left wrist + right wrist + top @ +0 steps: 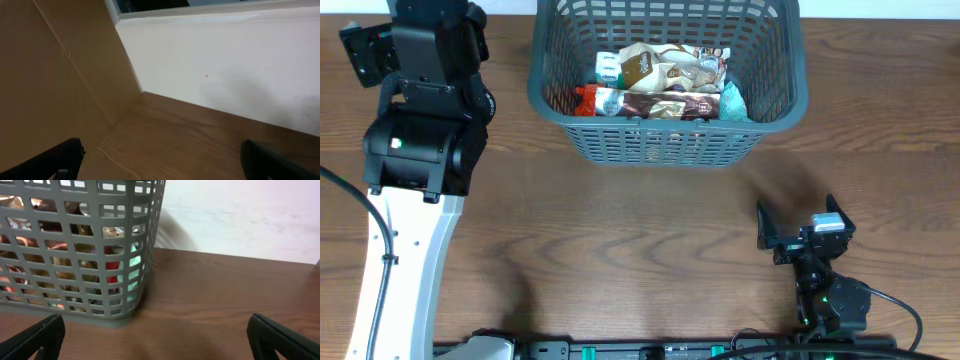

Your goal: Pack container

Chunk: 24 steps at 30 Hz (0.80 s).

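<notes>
Container point(665, 140): dark grey lattice basket at far edge of table point(620, 240), holding several snack packets point(660, 85). Left pincer point(161, 150): splayed wide, empty, well left of basket. Right pincer point(156, 325): splayed wide, empty, facing basket's near side

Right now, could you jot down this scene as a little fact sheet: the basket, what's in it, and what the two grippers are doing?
container: dark grey lattice basket, upright at the far side of the table
contents: several snack packets lying on its bottom
left gripper: open, holding nothing, pointed toward the wall, basket not in its view
right gripper: open, holding nothing, facing the basket's near corner, not touching it
</notes>
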Tool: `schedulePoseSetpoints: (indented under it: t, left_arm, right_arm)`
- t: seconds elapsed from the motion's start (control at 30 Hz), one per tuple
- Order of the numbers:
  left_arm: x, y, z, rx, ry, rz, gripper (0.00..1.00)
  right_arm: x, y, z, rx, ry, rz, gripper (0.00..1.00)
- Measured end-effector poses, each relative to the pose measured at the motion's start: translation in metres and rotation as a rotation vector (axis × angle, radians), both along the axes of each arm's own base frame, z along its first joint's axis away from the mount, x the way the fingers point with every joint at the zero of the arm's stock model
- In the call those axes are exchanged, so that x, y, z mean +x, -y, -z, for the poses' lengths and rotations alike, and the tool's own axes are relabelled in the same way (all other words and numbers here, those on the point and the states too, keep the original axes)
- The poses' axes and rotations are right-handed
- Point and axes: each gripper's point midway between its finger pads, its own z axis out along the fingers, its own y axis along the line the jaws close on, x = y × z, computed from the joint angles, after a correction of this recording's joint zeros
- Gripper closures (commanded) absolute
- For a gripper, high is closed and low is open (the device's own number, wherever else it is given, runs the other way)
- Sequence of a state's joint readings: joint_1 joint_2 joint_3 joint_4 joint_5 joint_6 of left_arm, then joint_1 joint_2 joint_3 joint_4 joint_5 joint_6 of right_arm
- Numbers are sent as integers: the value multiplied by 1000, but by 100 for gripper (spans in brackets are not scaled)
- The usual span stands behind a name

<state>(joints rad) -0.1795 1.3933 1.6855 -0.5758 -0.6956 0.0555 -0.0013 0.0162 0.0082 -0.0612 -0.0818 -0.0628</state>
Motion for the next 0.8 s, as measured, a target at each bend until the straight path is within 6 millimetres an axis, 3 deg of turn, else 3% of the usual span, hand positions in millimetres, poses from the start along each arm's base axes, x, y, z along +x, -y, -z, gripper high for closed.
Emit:
schedulePoseSetpoints:
  t: [0.8]
  left_arm:
    - [0,0,0,0,0,0,1]
  right_arm:
    - [0,1,0,-11,0,2,1]
